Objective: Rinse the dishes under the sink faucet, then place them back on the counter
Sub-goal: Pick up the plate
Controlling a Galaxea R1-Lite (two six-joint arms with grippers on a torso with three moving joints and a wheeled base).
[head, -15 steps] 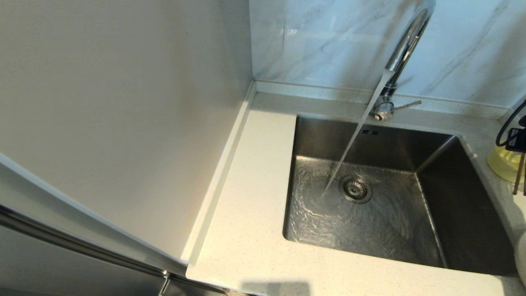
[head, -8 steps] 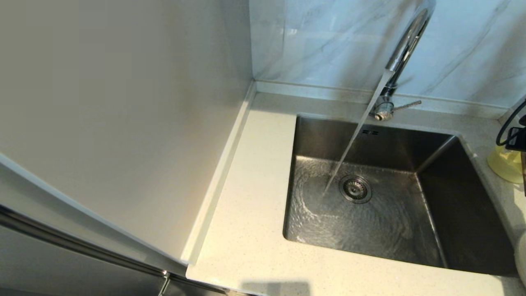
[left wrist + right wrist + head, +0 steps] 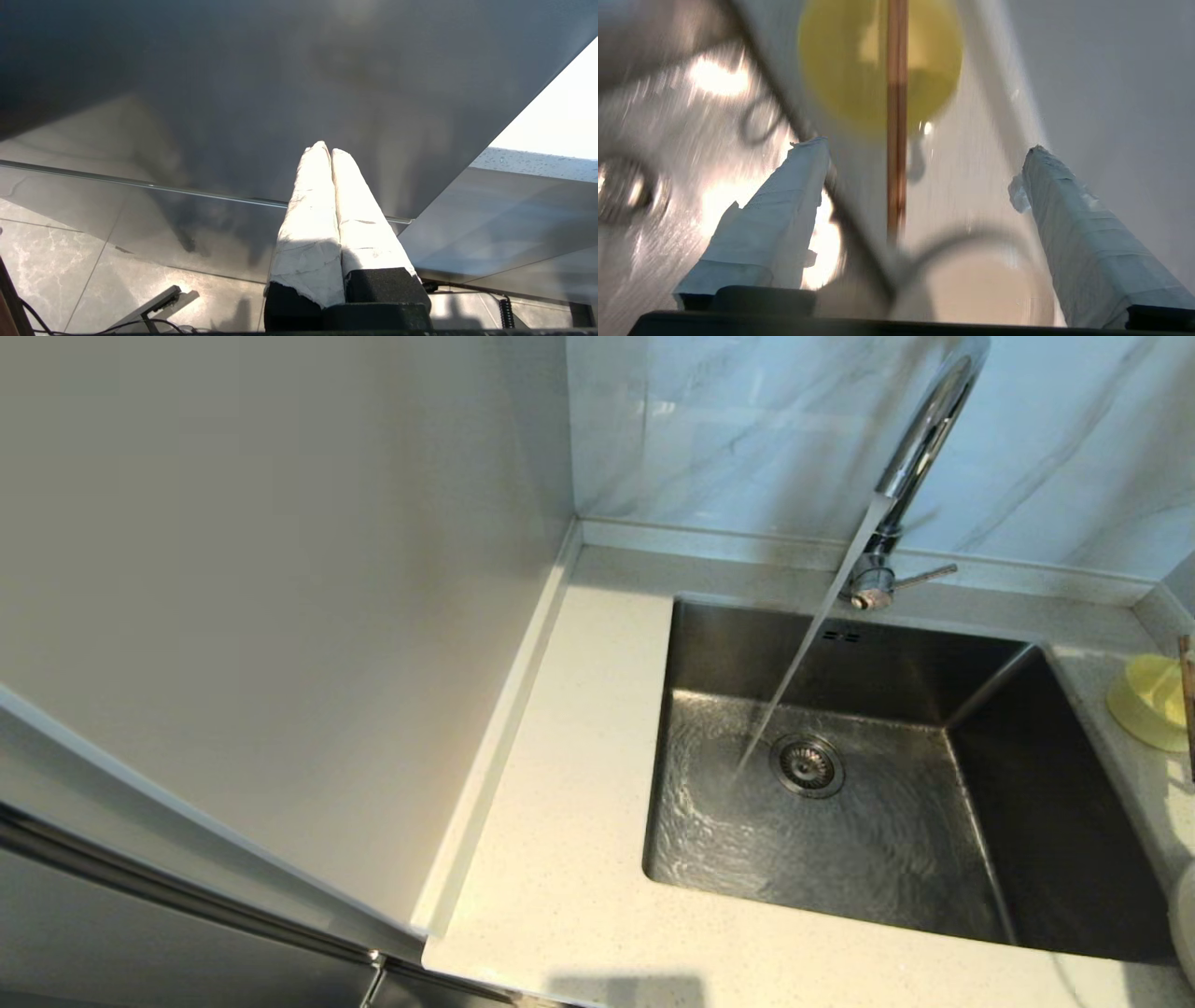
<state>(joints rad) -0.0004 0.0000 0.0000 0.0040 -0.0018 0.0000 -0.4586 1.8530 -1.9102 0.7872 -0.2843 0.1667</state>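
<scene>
I see water running from faucet (image 3: 920, 439) into sink (image 3: 840, 803); my right tool (image 3: 924, 154) spread wide, empty, above chopsticks (image 3: 896, 140) lying across yellow bowl (image 3: 1146, 702) on worktop (image 3: 579, 803); left tool (image 3: 327, 154) pressed together, parked low; next, I judge: leave chopsticks, go to another dish.

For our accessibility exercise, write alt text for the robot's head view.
Water runs from the chrome faucet into the steel sink, landing beside the drain strainer. On the speckled counter, at the right edge, sit a yellow bowl and brown chopsticks. No gripper shows.
</scene>
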